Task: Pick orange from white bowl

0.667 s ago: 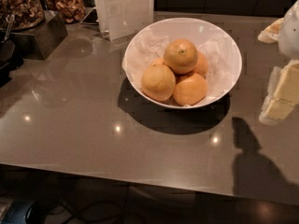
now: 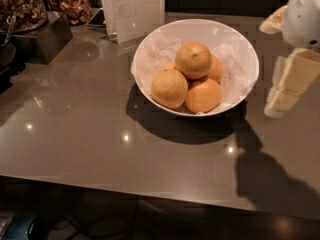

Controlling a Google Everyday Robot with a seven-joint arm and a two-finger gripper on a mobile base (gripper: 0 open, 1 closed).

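Claw right of white bowl, apart; grip state: cannot tell. Risk: orange sits atop pile, may roll if nudged.

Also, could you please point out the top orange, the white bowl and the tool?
orange (image 2: 193, 60), camera view, centre of its peel.
white bowl (image 2: 196, 21), camera view, far rim.
tool (image 2: 281, 99), camera view, right of bowl, lower tip.

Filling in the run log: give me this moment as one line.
phase: pre-grasp | gripper: right of white bowl, apart from it | orange: atop other oranges in bowl, not held
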